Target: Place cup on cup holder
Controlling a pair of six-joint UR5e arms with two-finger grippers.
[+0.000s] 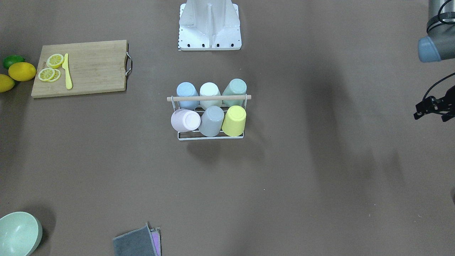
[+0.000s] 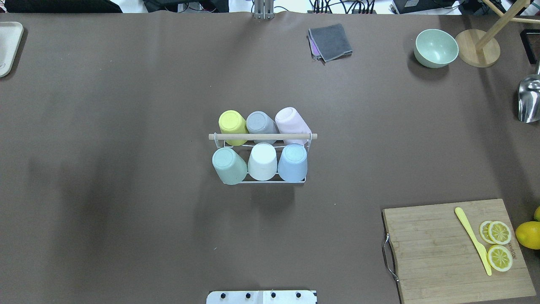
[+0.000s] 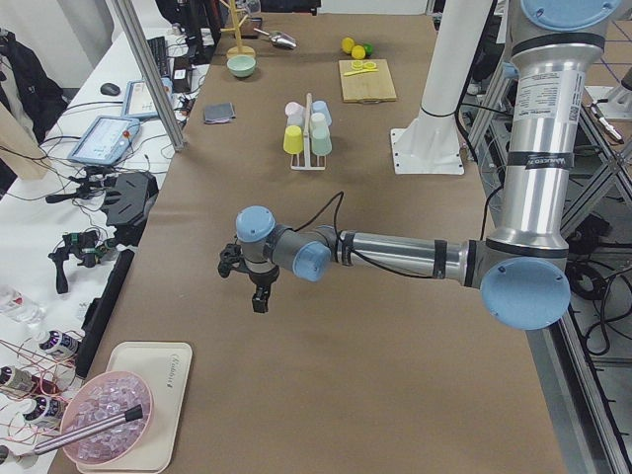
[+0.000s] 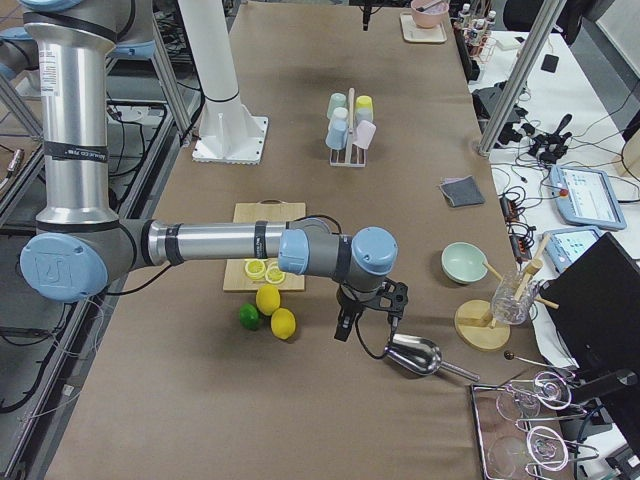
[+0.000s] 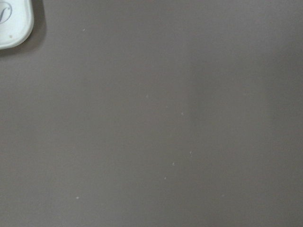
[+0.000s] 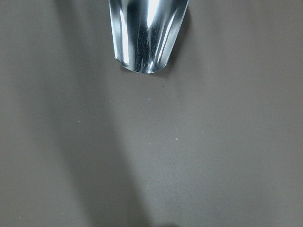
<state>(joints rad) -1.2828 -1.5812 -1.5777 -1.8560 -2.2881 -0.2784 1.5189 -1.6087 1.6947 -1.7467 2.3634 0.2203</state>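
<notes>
Cup holder [image 2: 274, 181]: thin white wire, smooth round wooden rod [image 2: 261, 136].

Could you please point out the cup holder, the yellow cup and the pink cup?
cup holder [image 2: 261, 136], overhead exterior view, on its wooden rod handle.
yellow cup [image 2: 230, 122], overhead exterior view, on its upturned base.
pink cup [image 2: 291, 121], overhead exterior view, on its side wall.
</notes>
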